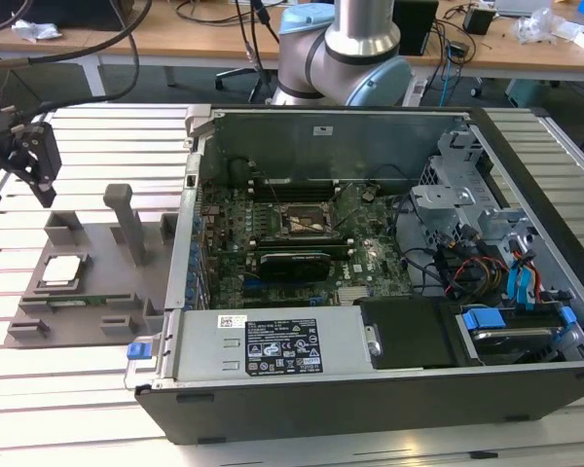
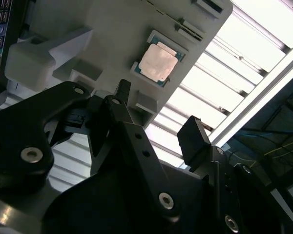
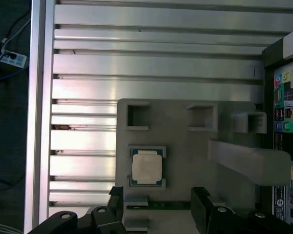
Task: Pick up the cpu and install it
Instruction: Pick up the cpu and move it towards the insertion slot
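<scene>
The cpu (image 1: 60,269) is a small silvery square chip lying flat in a recess of the grey fixture block (image 1: 117,255), at the exterior view's left. In both wrist views the cpu (image 3: 147,166) (image 2: 157,62) lies just ahead of the black fingertips. My gripper (image 1: 32,167) hangs above and behind the fixture, well clear of the chip. It is open, with nothing between its fingers (image 3: 201,207). Inside the open computer case (image 1: 370,389), the dark square socket frame (image 1: 307,220) sits on the motherboard.
The fixture carries a tall grey post (image 1: 128,224) and several raised pockets (image 3: 137,116) near the chip. The case wall (image 1: 190,243) stands right beside the fixture. Both rest on a slatted metal table (image 3: 151,68). Cables and drive bays (image 1: 496,253) fill the case's far side.
</scene>
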You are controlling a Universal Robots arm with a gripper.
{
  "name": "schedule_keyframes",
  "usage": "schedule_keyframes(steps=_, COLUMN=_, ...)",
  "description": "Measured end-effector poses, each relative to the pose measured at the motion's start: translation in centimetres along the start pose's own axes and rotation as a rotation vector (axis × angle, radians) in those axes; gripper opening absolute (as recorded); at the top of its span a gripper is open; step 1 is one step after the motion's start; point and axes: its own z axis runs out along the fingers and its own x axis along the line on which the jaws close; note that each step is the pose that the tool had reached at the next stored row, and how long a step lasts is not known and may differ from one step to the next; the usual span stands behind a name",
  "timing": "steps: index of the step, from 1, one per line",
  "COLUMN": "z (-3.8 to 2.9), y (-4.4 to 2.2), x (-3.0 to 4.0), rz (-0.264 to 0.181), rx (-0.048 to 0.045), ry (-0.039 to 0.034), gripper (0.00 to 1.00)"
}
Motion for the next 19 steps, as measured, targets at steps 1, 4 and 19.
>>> schedule_keyframes(steps=1, z=0.05, y=0.00, x=0.00, rz=0.000, rx=0.0000, ry=0.0001, gripper=0.66)
schedule_keyframes(steps=4, z=0.41, y=-0.01, x=0.01, rz=0.000, rx=0.0000, ry=0.0000, gripper=0.66)
schedule_keyframes(steps=19, z=1.60, y=-0.04, x=0.04, rz=0.000, rx=0.0000, ry=-0.0001, gripper=0.66)
